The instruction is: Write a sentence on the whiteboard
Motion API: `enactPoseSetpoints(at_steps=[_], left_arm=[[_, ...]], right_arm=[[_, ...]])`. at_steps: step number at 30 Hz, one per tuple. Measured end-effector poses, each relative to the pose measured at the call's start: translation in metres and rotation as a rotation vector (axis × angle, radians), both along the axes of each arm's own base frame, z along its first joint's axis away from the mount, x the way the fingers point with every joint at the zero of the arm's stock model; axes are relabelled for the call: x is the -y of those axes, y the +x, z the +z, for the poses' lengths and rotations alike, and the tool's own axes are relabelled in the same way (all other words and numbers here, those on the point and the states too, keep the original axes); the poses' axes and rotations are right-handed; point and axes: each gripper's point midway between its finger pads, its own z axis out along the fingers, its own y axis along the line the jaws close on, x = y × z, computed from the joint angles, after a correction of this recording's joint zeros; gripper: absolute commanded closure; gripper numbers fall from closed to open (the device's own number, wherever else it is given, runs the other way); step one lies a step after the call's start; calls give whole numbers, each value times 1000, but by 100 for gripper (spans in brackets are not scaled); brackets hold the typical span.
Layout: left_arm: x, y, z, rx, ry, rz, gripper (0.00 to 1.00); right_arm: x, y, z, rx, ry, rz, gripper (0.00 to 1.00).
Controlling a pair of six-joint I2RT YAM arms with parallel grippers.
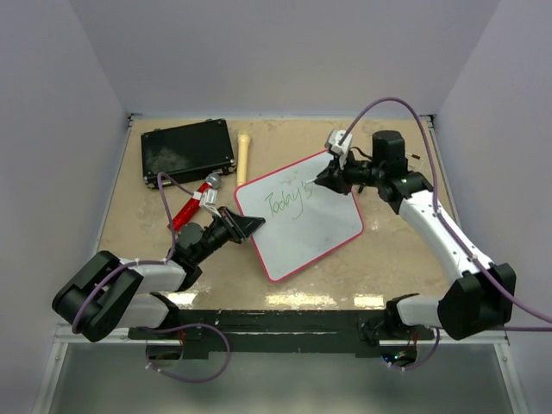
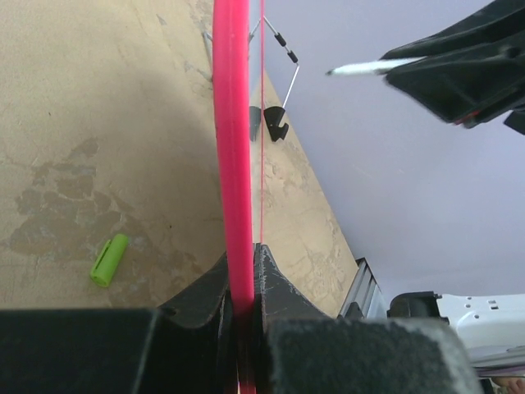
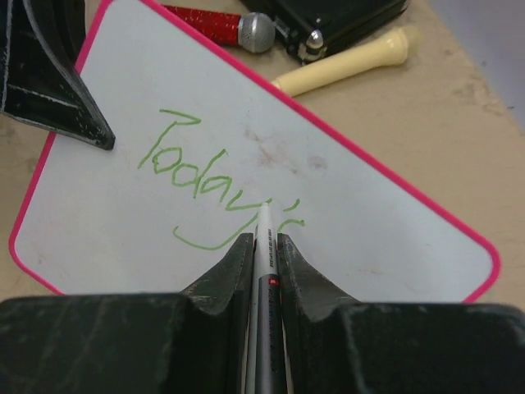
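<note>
The whiteboard (image 1: 321, 229) is held tilted above the table, white with a pink rim. Green cursive, the sentence (image 1: 287, 203), reads "Today's" on its upper left part. My left gripper (image 1: 250, 226) is shut on the board's left corner; in the left wrist view the rim (image 2: 232, 156) runs edge-on between the left gripper's (image 2: 244, 256) jaws. My right gripper (image 1: 326, 179) is shut on a white and grey marker (image 3: 264, 246). In the right wrist view the right gripper (image 3: 264, 240) holds the marker's tip off the whiteboard (image 3: 377, 222), just left of the last letter of the sentence (image 3: 215, 185).
A black case (image 1: 188, 153) lies at the back left with a cream handle (image 1: 244, 155) beside it. A red-handled tool (image 1: 190, 210) with a silver head lies left of the board. A green cap (image 2: 109, 259) rests on the table near the left gripper.
</note>
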Motion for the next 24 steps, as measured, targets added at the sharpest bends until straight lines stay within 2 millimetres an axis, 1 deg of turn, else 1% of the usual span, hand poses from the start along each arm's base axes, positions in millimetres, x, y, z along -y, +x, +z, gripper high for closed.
enactPoseSetpoints(at_steps=[1,4,6,7,9,13,15,19,24], left_arm=[[0,0,0,0,0,0,100],[0,0,0,1,0,0,100],[0,0,0,1,0,0,100],[0,0,0,1,0,0,100],[0,0,0,1,0,-1,100],[0,0,0,5,2,-2,100],[0,-1,0,7,3,-3,100],[0,-1,0,8,3,-3,100],[0,-1,0,8,3,-4,100]], right_arm=[[2,-1,12,31,15,-2,100],[10,-3,36,98,43,-19,100],[16,-2,44,125,56,-32,100],[19,-2,44,130,60,-40,100],[28,2,39,122,60,-63,100],[49,9,20,81,49,-127,100],[56,11,15,73,47,-148,100],[60,10,9,60,53,-150,100],[60,8,8,59,65,-132,100]])
